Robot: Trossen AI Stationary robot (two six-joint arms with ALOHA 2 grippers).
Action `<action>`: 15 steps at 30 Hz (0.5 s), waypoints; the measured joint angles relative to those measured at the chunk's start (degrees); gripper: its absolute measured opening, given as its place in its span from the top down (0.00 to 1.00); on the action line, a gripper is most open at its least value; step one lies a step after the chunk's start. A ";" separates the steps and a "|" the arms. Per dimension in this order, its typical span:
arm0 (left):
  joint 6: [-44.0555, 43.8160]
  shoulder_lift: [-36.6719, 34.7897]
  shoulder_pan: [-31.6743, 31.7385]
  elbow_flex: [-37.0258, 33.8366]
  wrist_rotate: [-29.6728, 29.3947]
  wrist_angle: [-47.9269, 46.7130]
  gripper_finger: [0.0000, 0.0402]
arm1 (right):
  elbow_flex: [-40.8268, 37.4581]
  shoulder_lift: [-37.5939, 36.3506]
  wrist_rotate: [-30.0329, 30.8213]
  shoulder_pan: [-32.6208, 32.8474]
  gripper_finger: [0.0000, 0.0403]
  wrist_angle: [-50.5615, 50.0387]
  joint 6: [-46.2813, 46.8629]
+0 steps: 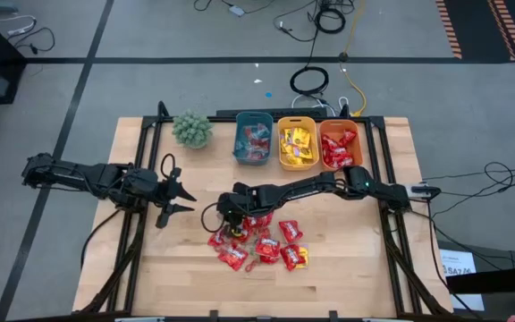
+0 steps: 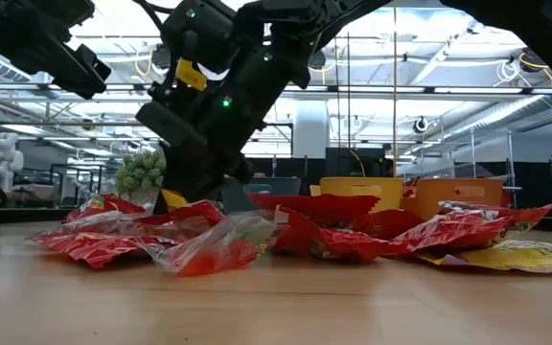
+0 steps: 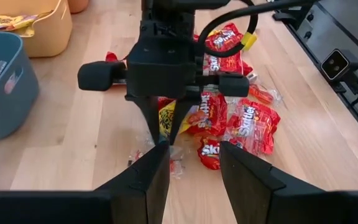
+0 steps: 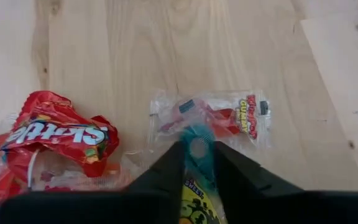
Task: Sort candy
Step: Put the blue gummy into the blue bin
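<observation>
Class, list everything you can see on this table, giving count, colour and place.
table: one, pale wood.
plant: one, green, back left.
teal bin: one, back, candy inside.
yellow bin: one, beside it, yellow packets inside.
orange bin: one, rightmost, red packets inside.
loose candy: many, mostly red, table centre.
yellow packets: two, one at the pile's edge, one by the right gripper.
left gripper: one, dark, open, left of the pile.
right gripper: one, dark, closing, at the pile.
</observation>
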 joint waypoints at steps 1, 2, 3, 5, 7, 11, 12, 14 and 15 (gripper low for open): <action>0.00 -0.01 0.00 0.00 0.00 0.01 0.63 | 0.00 -0.10 -0.07 0.00 0.87 0.00 0.02; 0.00 -0.02 0.00 0.00 0.00 0.02 0.63 | 0.00 -0.27 -0.32 0.00 0.92 -0.01 0.45; 0.00 0.00 0.00 0.00 0.00 0.00 0.63 | 0.00 -0.55 -0.62 -0.02 0.96 -0.15 1.10; 0.00 0.00 0.00 0.00 0.00 0.01 0.63 | 0.51 -1.20 -0.74 -0.13 0.98 -0.57 1.74; -0.02 0.00 0.00 0.00 -0.02 0.00 0.63 | 1.22 -2.68 -0.74 -0.60 0.97 -0.85 1.65; -0.02 -0.02 0.00 0.00 -0.05 0.30 0.63 | 3.05 -6.99 0.16 -2.88 0.99 -4.29 0.32; -0.02 0.00 0.00 0.00 -0.07 0.41 0.63 | 3.33 -8.04 1.01 -3.59 1.00 -5.25 0.24; -0.07 0.00 0.00 0.00 -0.22 0.37 0.63 | 3.56 -10.49 3.63 -5.21 0.99 -6.70 0.08; -0.07 -0.02 0.00 0.00 -0.33 0.35 0.63 | 3.56 -11.54 4.82 -6.11 0.99 -7.11 -0.49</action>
